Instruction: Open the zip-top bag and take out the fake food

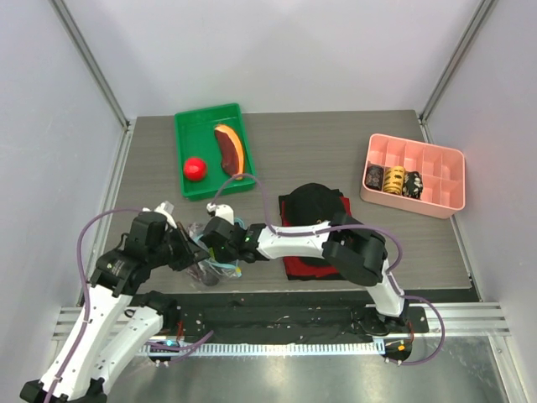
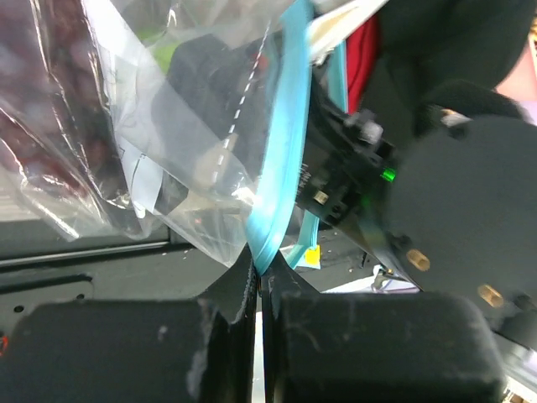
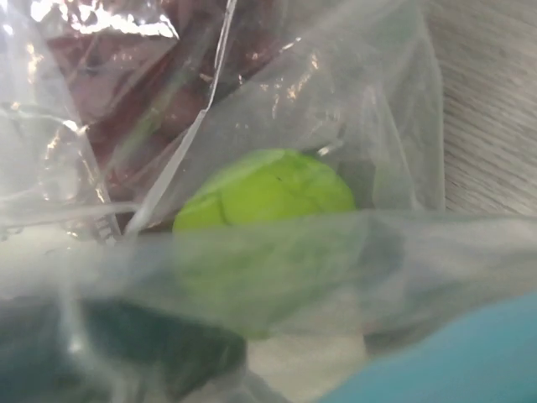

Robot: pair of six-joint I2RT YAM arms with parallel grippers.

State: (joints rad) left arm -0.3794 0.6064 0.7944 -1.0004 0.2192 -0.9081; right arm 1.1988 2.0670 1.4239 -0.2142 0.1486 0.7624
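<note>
The clear, crinkly zip-top bag (image 1: 207, 270) sat at the near left of the grey table (image 1: 336, 143) between the two arms, and the left gripper (image 2: 258, 281) had its black fingers pressed together on the bag's light blue-teal zip strip (image 2: 281, 151). The right gripper (image 1: 220, 237) met the bag from the right, its fingers wide apart. A small green piece (image 3: 264, 197) and a dark purple grape bunch (image 3: 143, 101) lay inside the bag, while the red round apple (image 1: 195, 168) and the orange-rimmed red melon slice (image 1: 229, 149) lay apart in the green tray (image 1: 189, 126).
</note>
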